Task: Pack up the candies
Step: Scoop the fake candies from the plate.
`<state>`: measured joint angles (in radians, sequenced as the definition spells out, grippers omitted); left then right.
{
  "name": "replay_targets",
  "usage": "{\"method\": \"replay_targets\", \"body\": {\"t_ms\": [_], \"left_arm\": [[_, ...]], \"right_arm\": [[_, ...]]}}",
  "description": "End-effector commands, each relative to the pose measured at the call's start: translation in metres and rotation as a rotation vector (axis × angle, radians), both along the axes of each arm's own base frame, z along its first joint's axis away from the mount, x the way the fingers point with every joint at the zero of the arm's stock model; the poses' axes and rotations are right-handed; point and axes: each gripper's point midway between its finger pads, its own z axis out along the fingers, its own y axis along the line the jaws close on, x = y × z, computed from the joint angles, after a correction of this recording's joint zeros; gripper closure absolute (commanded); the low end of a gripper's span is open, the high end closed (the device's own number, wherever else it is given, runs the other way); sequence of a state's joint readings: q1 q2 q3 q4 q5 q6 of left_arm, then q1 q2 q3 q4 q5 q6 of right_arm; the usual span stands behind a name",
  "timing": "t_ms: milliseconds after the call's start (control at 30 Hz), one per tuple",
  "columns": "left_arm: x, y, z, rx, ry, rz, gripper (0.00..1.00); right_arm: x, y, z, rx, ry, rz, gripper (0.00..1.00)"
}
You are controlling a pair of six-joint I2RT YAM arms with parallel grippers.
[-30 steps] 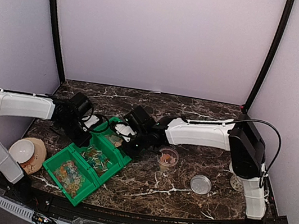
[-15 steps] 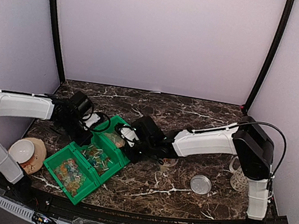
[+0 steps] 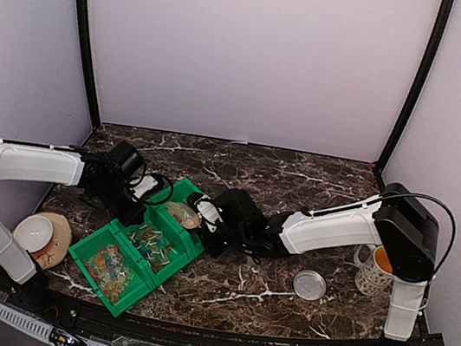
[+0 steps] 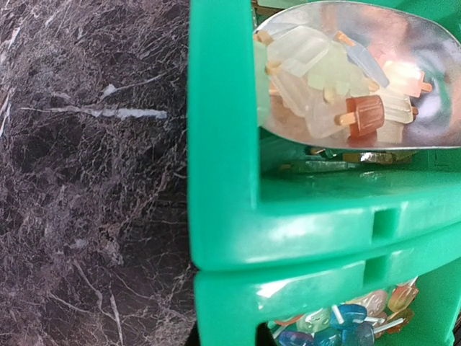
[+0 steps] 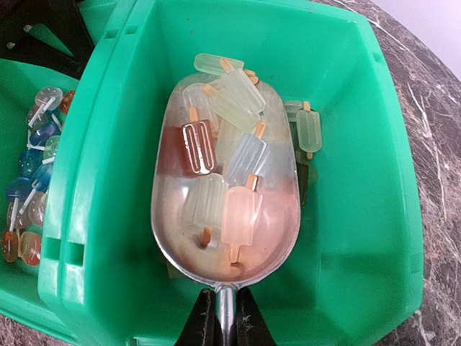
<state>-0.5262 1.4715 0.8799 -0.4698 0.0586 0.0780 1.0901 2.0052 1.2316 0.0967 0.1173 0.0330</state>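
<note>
The candies are small popsicle-shaped sweets in mixed colours. Several lie in a metal scoop (image 5: 227, 187), with a pink one (image 5: 241, 209) near its handle. My right gripper (image 5: 225, 317) is shut on the scoop's handle and holds it level inside the far compartment of the green bin (image 5: 374, 238). In the top view the scoop (image 3: 182, 213) sits just left of my right gripper (image 3: 210, 219). My left gripper (image 3: 141, 197) is at the bin's far-left wall (image 4: 223, 144) and grips it; its fingers are mostly hidden. More candies (image 3: 153, 244) fill the other compartments.
A clear round lid (image 3: 310, 284) lies on the marble at right. A mug (image 3: 372, 267) stands at the far right. A wooden plate with a white bowl (image 3: 39, 235) sits at the left. The clear tub is hidden behind my right arm.
My right forearm has swung down toward the front and now covers the clear tub. The scoop now shows loaded over the far bin compartment. The left arm has not moved.
</note>
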Motion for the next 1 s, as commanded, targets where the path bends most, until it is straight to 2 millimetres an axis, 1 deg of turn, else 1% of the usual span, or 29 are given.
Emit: {"method": "replay_targets", "body": {"t_ms": [0, 100, 267, 433, 733, 867, 967], "left_arm": [[0.023, -0.025, 0.036, -0.154, -0.109, 0.0, 1.0], [0.024, -0.024, 0.036, -0.157, -0.107, 0.005, 1.0], [0.024, -0.023, 0.036, -0.156, -0.108, 0.009, 1.0], [0.024, -0.021, 0.034, -0.145, -0.106, 0.016, 1.0], [0.027, -0.018, 0.038, -0.149, -0.118, 0.032, 1.0], [0.028, -0.017, 0.038, -0.148, -0.118, 0.036, 1.0], [0.028, -0.016, 0.038, -0.145, -0.119, 0.037, 1.0]], "right_arm": [[-0.001, -0.022, -0.004, -0.037, -0.016, -0.056, 1.0], [-0.001, -0.031, -0.005, -0.026, -0.02, -0.072, 1.0], [0.001, -0.036, 0.0, -0.007, -0.032, -0.091, 1.0], [0.004, -0.041, 0.014, 0.035, -0.067, -0.115, 1.0], [0.0, -0.057, 0.041, 0.156, -0.14, -0.131, 1.0], [0.0, -0.059, 0.047, 0.19, -0.161, -0.142, 1.0], [0.001, -0.062, 0.054, 0.221, -0.185, -0.149, 1.0]]}}
